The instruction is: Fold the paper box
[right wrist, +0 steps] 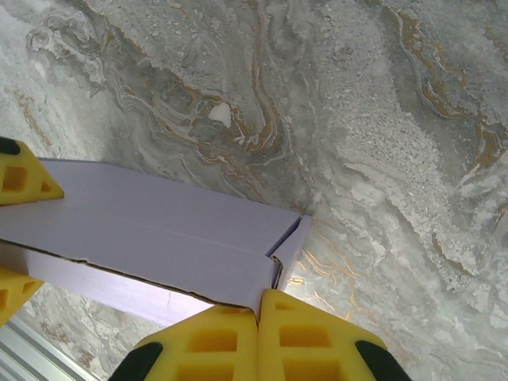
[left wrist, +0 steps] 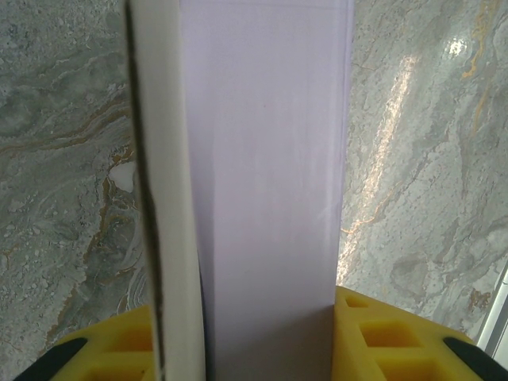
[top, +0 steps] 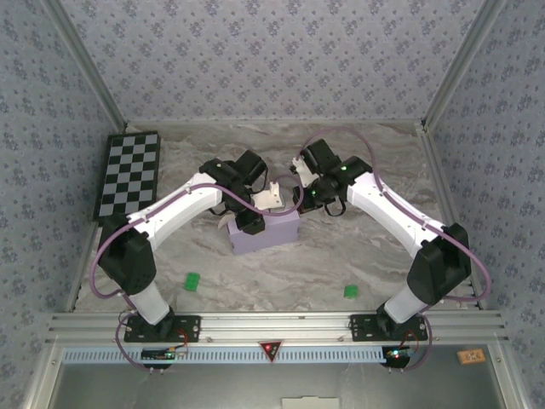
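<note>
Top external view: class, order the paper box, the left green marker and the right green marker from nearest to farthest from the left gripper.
1. paper box: mid-table, held in the left gripper itself.
2. left green marker: on the table, towards the near left.
3. right green marker: on the table, near right, beyond the box.

A grey-and-white marble-patterned tabletop (top: 383, 247) is enclosed on three sides by pale blue-grey floral-papered walls (top: 281, 60). A silver aluminium rail (top: 281, 322) is set along the near edge. A bright patch of glare (left wrist: 456, 46) is reflected off the marble (ochre veins are seen close up).
</note>
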### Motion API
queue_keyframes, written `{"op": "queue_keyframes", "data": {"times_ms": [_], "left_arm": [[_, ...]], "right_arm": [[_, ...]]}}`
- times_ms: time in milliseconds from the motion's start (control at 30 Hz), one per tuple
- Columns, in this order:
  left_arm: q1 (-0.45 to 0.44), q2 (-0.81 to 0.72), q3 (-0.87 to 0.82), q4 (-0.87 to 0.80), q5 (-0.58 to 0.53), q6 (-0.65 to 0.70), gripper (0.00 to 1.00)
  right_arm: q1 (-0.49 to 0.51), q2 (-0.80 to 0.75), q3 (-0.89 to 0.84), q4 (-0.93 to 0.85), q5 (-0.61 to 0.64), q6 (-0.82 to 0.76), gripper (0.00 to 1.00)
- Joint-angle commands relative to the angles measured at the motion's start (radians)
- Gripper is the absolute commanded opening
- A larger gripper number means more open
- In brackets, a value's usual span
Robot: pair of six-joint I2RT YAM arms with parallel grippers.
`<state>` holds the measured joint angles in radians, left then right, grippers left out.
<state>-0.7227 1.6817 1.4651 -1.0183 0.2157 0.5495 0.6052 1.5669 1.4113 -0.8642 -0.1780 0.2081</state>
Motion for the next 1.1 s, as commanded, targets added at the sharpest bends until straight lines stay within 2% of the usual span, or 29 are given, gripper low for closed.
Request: {"op": "queue_keyframes", "data": {"times_ms": [0,167,300,500,567,900,1067], "left_arm": [[-0.009,-0.018,-0.014,-0.034,-0.016,0.005,0.37],[-0.010,-0.016,-0.015,-0.035,-0.021,0.004,0.37],[-0.009,-0.013,-0.016,-0.035,-0.026,-0.001,0.36],[-0.009,-0.013,-0.021,-0.021,-0.044,-0.017,0.36],[-0.009,-0.012,-0.023,-0.006,-0.056,-0.020,0.36],[-0.008,0.039,-0.001,0.061,-0.146,-0.055,0.35],[0.004,0.036,0.013,0.089,-0.151,-0.062,0.38]], "right_arm": [[0.013,-0.024,0.039,-0.037,0.036,0.114,0.05],[0.038,-0.028,0.031,-0.041,0.121,0.230,0.04],[0.057,-0.059,-0.012,0.009,0.173,0.318,0.00],[0.116,-0.128,-0.090,0.069,0.359,0.360,0.00],[0.131,-0.151,-0.129,0.106,0.385,0.349,0.00],[0.137,-0.212,-0.267,0.158,0.451,0.302,0.00],[0.127,-0.221,-0.302,0.189,0.432,0.309,0.00]]}}
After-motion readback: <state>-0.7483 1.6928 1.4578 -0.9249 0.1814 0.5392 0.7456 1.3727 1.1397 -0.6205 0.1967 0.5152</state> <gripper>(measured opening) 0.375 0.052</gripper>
